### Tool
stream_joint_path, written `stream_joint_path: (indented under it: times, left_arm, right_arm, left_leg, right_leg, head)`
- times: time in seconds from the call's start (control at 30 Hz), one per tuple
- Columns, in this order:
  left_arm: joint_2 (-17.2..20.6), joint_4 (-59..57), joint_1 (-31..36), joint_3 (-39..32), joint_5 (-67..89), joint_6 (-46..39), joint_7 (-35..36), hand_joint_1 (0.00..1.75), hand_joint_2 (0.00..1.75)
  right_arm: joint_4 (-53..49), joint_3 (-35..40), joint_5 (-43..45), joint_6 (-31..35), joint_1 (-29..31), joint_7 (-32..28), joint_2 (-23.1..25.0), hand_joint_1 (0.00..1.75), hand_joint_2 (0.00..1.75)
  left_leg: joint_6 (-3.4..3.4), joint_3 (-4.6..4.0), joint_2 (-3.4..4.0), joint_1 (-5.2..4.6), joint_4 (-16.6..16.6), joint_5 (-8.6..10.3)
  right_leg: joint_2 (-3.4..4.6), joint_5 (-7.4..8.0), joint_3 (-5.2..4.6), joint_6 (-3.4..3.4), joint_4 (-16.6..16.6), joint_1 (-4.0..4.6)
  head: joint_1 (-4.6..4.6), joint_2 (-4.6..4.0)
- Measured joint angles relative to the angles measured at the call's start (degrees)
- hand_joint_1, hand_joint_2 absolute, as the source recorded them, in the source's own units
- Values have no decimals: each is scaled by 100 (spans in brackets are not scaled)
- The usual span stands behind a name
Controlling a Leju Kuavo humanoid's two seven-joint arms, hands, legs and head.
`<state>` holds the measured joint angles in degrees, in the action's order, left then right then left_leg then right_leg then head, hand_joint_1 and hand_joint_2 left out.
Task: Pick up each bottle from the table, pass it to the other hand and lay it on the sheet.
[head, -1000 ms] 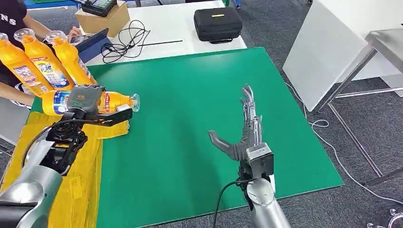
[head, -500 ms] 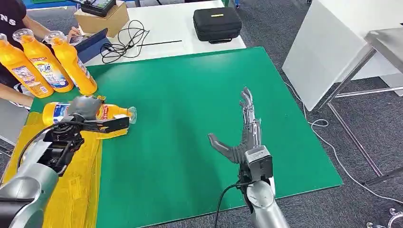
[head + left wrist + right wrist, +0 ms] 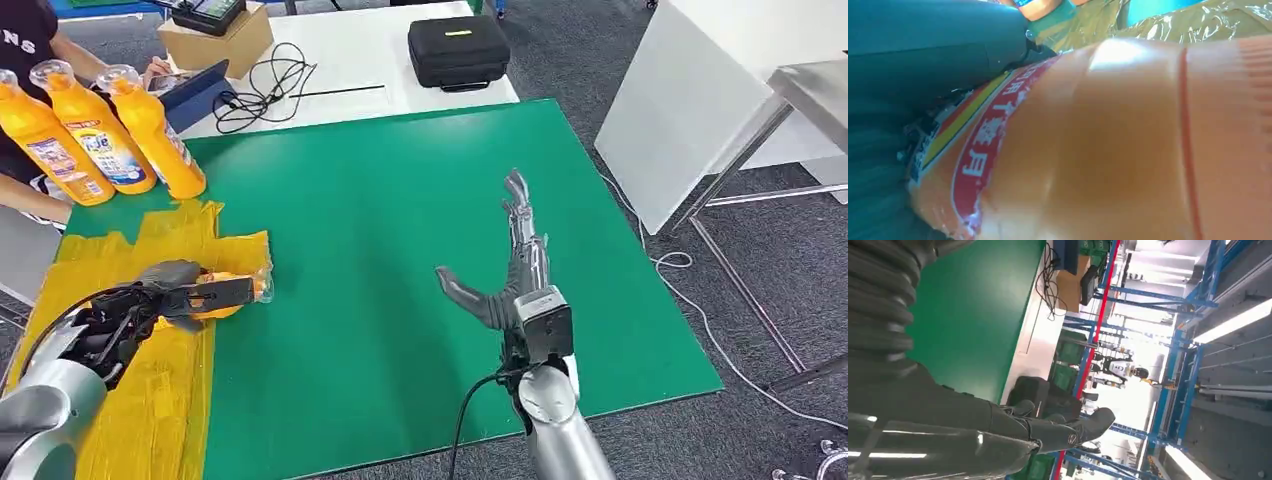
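My left hand (image 3: 175, 290) holds an orange bottle (image 3: 225, 297) lying sideways low over the yellow sheet (image 3: 150, 400) at its right edge. The left wrist view shows the bottle (image 3: 1108, 145) up close, with its red and yellow label, against my thumb (image 3: 933, 55). Three more orange bottles (image 3: 100, 130) stand upright at the table's far left, beside a person's arm. My right hand (image 3: 510, 270) hovers open over the middle of the green mat (image 3: 400, 200), fingers stretched forward and thumb out to the left. The right wrist view shows the open fingers (image 3: 1058, 430) with nothing in them.
A black case (image 3: 458, 48), cables (image 3: 262, 92) and a cardboard box (image 3: 215, 40) lie on the white table beyond the mat. A person (image 3: 30, 60) sits at the far left. A white panel (image 3: 690, 100) and a metal table frame (image 3: 760, 170) stand to the right.
My left hand has come down and back toward me with the bottle, from beside the standing bottles to the sheet. The right hand has barely moved.
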<state>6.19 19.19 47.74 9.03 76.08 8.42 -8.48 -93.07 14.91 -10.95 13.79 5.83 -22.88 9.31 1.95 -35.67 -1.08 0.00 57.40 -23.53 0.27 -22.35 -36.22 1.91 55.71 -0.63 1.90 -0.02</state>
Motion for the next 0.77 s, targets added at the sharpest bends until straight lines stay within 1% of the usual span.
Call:
stream_joint_path:
  times: [0.63,0.67,0.7,0.77]
  left_arm:
    - [0,-101,44,-85,-29,70,7,175,175]
    - [0,-101,44,-90,-50,89,22,21,175]
    - [0,-103,43,-92,-57,105,31,0,175]
    - [0,-107,44,-98,-77,118,72,0,175]
  right_arm:
    - [66,0,0,9,23,2,0,0,175]
    - [66,0,0,24,23,7,0,0,175]
    - [66,0,-2,46,23,9,-4,0,175]
    - [68,0,-2,63,23,9,-13,0,175]
  left_leg:
    - [0,5,1,2,0,0]
    - [0,5,1,2,0,0]
    - [0,5,1,2,0,0]
    - [0,6,1,2,0,0]
  right_leg:
    - [1,0,1,0,1,1]
    - [1,0,1,0,1,1]
    - [1,0,1,0,1,1]
    - [1,0,2,0,1,1]
  head:
    - [0,0]
    - [0,0]
    - [0,0]
    - [2,0]
